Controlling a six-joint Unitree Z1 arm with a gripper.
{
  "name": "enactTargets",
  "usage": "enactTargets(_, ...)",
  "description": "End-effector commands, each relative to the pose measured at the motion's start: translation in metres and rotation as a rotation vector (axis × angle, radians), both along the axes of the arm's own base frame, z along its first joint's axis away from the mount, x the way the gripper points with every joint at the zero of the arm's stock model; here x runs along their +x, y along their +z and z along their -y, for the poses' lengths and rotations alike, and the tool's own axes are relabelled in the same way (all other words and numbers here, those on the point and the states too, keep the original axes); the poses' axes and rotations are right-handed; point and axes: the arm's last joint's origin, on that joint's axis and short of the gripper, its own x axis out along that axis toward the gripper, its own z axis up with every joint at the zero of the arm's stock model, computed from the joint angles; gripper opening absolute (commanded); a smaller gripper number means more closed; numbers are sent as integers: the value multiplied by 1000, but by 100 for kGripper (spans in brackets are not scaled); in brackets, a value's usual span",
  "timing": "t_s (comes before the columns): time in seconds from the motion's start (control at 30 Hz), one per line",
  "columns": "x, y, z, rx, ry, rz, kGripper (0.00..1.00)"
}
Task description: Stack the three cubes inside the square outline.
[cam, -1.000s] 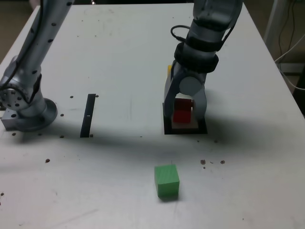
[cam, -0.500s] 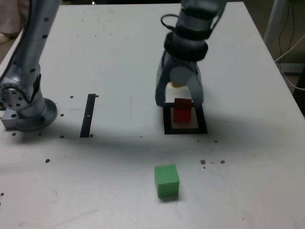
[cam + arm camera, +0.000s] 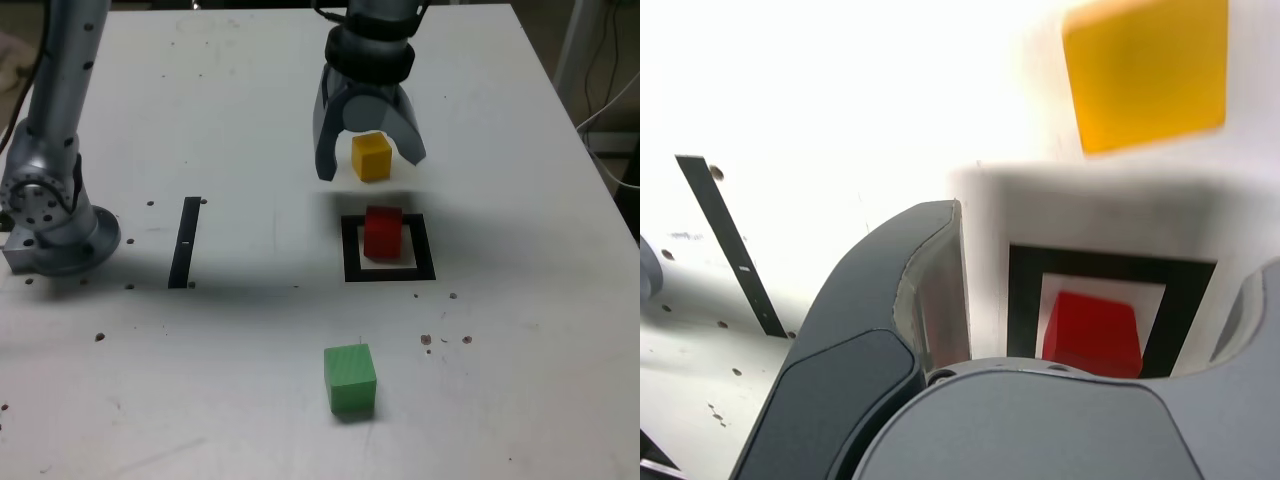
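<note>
Grey arm [image 3: 60, 110], black cable [image 3: 32, 85], dark spots, 2 curved fingers [image 3: 326, 140]

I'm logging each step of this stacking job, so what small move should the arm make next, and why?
Probably shift the open, empty end effector over the yellow cube and lower around it: the red cube already sits inside the square outline, and the yellow one lies just outside.

Red cube [image 3: 383, 233], yellow cube [image 3: 371, 158], green cube [image 3: 350, 379], black-bordered white square [image 3: 353, 274].

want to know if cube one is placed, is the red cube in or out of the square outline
In: the red cube sits within the black frame, white showing beside it.
</note>
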Motion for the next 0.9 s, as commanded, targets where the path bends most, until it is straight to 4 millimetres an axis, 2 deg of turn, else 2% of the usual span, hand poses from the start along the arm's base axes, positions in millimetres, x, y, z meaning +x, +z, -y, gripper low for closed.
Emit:
enactTargets(0.0,-1,-1,-8,2,11,-2,100)
enactTargets(0.23,3,-11,-36,-2,51,-18,99)
enactTargets(0.57,25,-35,-63,-42,73,-55,95)
enactTargets(0.73,29,-40,-69,-55,82,-69,85)
enactTargets(0.87,30,-41,-70,-51,86,-74,67)
